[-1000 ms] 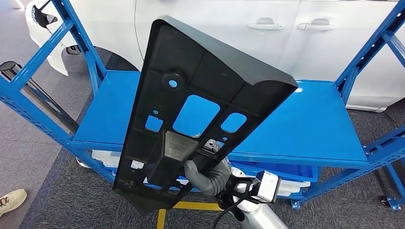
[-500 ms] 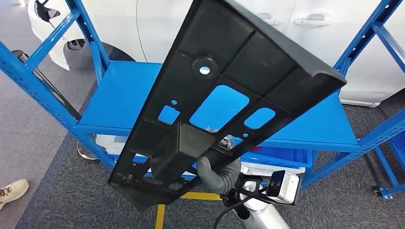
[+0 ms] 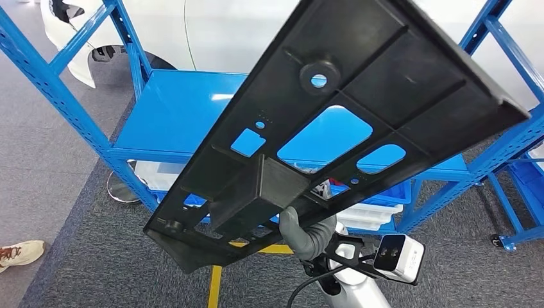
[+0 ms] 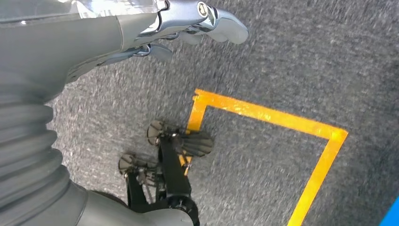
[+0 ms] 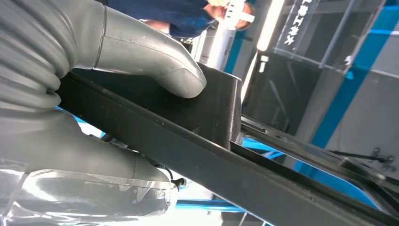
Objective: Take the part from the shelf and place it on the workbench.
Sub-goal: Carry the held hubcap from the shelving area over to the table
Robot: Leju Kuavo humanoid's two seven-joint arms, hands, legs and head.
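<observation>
Gripping the part (image 3: 333,122) near its lower end, the right hand (image 3: 306,232) held it up off the shelf (image 3: 173,115), tilted so the long black panel ran diagonally in front of the blue rack. In the right wrist view the thick grey thumb (image 5: 155,59) was pressed onto the raised block of the part (image 5: 207,127), with the rest of the fingers wrapped under the panel's edge, so that hand was clamped firmly on it. You could see the blue shelf surface right through the panel's cutouts. Behind the shelf sat a white car (image 3: 212,32), and below the shelf's top deck were some white and blue bins (image 3: 369,208). The left hand (image 4: 188,23) hung over grey carpet with yellow floor tape (image 4: 263,115), holding nothing; its fingers looked loosely extended, but honestly I couldn't tell how far apart. A shoe (image 3: 19,252) poked in on the floor, off to the side of the shelf.
</observation>
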